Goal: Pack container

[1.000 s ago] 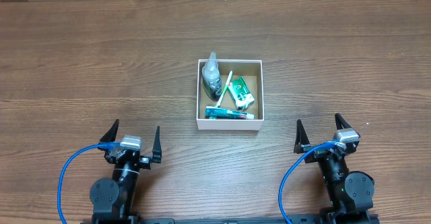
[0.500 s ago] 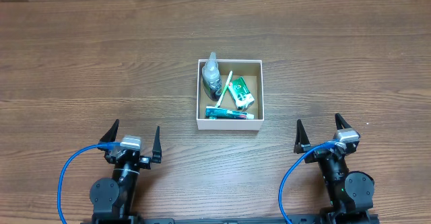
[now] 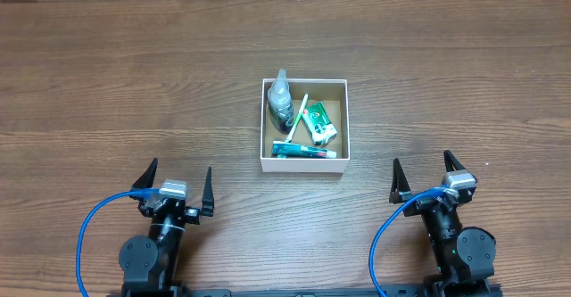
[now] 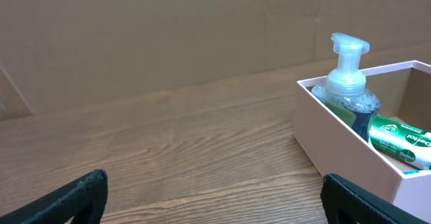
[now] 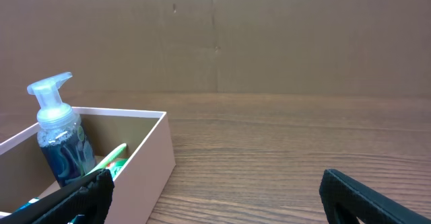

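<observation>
Findings: The container [image 3: 303, 166] stands near the middle of the table [image 3: 107, 83], open side up, well apart from both arms. Inside it are a pump bottle [image 3: 282, 101] against the left wall, a toothpaste tube [image 3: 306, 151] along the front wall, a green packet [image 3: 319, 124] and a thin white stick [image 3: 298, 114] (possibly a toothbrush; too small to confirm).

The left end effector [image 3: 181, 167] and the right end effector [image 3: 421, 159] sit at the near edge, each with fingers spread wide and nothing between them. Both wrist views show the container ahead and off to one side.

Assessment: No loose item is visible outside the container, so the packing step appears finished or close to it. If a further item arrives, the next move calls for a grasp and a lowering into the bare brown patch by the right wall, clear of the bottle's pump head.
</observation>
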Motion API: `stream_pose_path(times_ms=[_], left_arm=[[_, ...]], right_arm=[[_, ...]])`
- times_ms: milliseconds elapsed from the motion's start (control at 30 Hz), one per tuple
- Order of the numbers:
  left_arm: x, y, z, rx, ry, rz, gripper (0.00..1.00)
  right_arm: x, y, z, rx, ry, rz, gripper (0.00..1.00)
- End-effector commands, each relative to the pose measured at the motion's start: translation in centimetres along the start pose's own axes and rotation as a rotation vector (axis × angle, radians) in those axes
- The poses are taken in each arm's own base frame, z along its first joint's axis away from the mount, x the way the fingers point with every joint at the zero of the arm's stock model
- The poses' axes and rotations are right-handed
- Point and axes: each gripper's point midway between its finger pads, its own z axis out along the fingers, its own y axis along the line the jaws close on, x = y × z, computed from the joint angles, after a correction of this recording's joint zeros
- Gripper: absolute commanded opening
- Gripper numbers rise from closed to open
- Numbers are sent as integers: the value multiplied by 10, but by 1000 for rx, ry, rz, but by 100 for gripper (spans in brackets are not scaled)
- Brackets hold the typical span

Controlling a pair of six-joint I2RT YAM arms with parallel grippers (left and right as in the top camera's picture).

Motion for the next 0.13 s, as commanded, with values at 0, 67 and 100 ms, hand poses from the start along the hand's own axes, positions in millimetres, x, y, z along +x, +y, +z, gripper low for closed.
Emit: stream_pose_path(times_ms=[0,67,100], left_arm=[[0,-4,0,21,-8,19,100],[0,-4,0,21,-8,19,100],[0,-4,0,21,-8,19,100]], right_arm=[[1,0,0,1,-5,-4,100],[1,0,0,1,-5,-4,100],[1,0,0,1,-5,-4,100]])
